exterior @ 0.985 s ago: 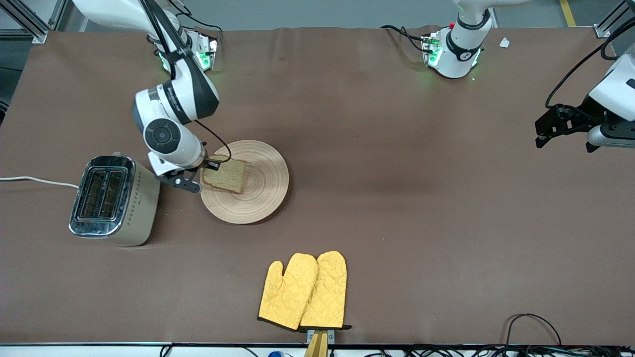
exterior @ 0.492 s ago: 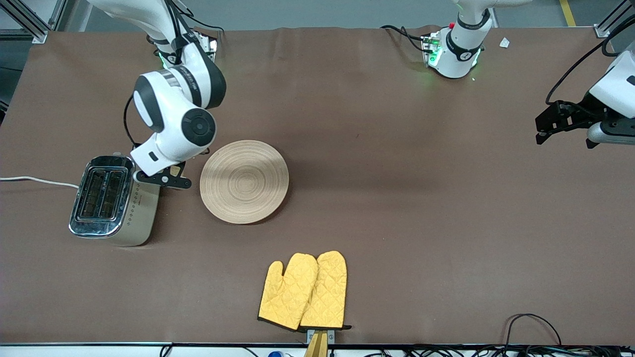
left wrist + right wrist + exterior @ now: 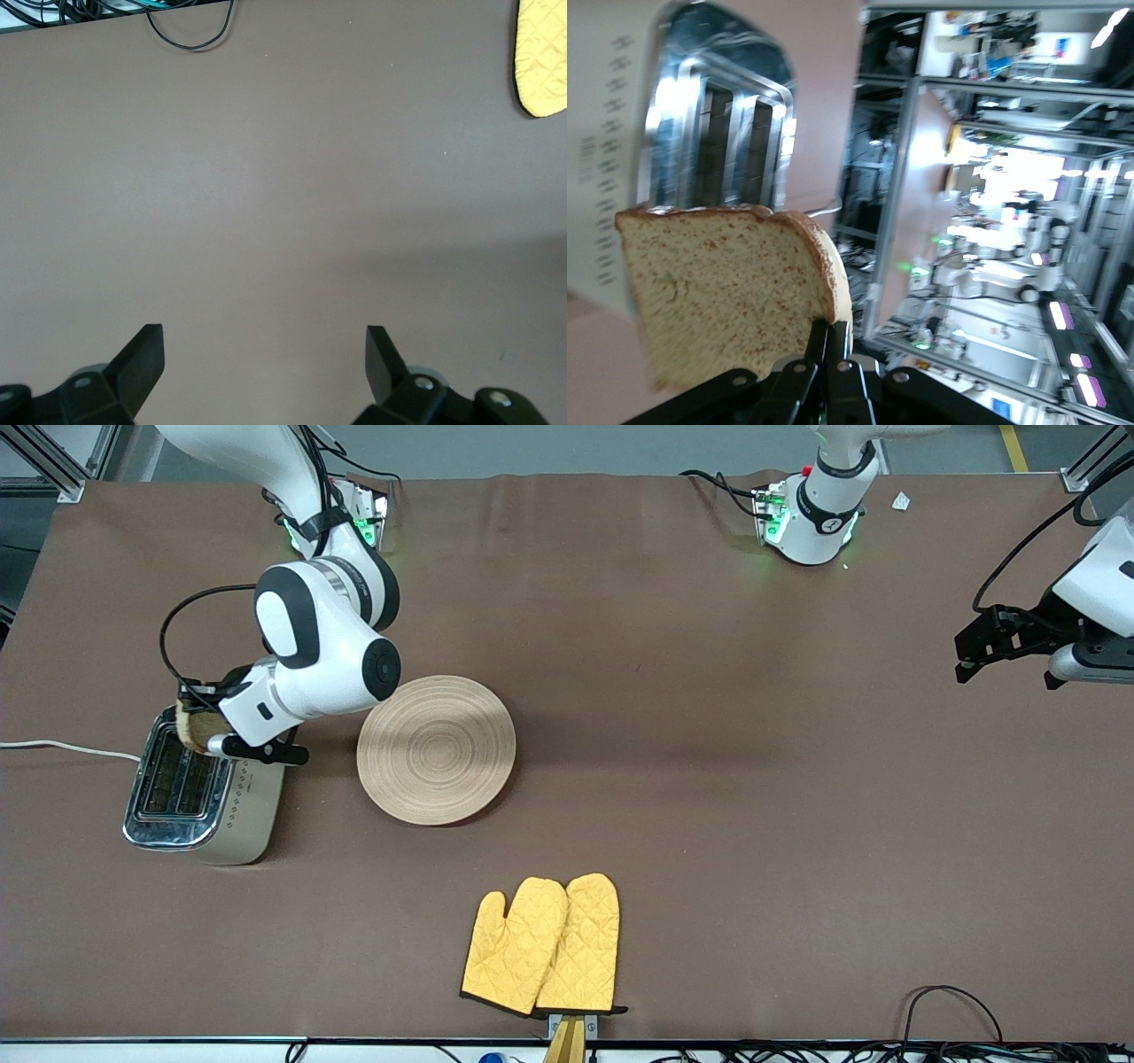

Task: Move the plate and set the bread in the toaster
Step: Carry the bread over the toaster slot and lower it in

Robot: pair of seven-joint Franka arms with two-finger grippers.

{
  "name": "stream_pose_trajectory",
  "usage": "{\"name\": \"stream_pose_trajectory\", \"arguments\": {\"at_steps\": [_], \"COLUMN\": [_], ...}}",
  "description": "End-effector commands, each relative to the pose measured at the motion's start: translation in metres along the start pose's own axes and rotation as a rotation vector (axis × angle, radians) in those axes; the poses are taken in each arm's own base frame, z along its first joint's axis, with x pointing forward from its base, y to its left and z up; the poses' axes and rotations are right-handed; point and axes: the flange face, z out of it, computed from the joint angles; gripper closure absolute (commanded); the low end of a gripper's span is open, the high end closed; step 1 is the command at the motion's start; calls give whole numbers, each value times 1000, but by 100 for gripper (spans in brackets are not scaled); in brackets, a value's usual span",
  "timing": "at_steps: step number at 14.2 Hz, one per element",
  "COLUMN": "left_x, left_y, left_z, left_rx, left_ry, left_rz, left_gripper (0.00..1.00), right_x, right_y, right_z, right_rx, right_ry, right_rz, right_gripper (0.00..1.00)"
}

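Observation:
The bread, a speckled brown slice, hangs on edge over the chrome top of the toaster, at the end of it that lies farther from the front camera. My right gripper is shut on one edge of it. In the right wrist view the bread stands in the right gripper, with the slots of the toaster beyond it. The wooden plate lies bare on the table beside the toaster. My left gripper waits open above the left arm's end of the table, its fingers wide apart with nothing between them.
A pair of yellow oven mitts lies near the table's front edge, and a corner of one mitt shows in the left wrist view. The toaster's white cord runs off the right arm's end of the table. Black cables loop at the front edge.
My right gripper has lifted the bread off the plate and swung it over to above the toaster. The plate now lies bare. The left arm has hardly moved.

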Motion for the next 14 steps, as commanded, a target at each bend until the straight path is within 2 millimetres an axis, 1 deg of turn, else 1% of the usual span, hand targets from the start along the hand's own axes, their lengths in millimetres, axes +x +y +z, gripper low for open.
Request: {"name": "stream_pose_trajectory", "arguments": {"at_steps": [1, 2, 3, 7, 8, 9, 11, 14], "left_x": [-4, -4, -4, -3, -3, -3, -3, -3], "left_y": [-2, -1, -1, -2, -2, -2, -2, -1], "left_z": [-2, -2, -2, -1, -1, -1, -1, -1], "left_rx": [-20, -20, -20, -20, -20, -20, -20, -20], "left_ry": [-6, -5, -5, -6, -6, -6, -7, -5], "left_rz": [-13, -11, -11, -13, -11, -11, -10, -10], "left_gripper": [0, 0, 0, 0, 0, 0, 0, 0], "right_x": [12, 19, 25, 38, 42, 51, 67, 76], "right_y": [30, 37, 38, 21, 22, 27, 31, 22], "right_z": [4, 7, 10, 19, 25, 35, 45, 52], "right_rx": [-38, -33, -31, -32, -26, -13, 5, 10], "right_ry": [7, 3, -4, -18, -28, -49, -71, -80], "right_rz": [35, 53, 59, 54, 59, 75, 103, 96], "right_gripper": [100, 100, 100, 100, 100, 100, 100, 99]}}
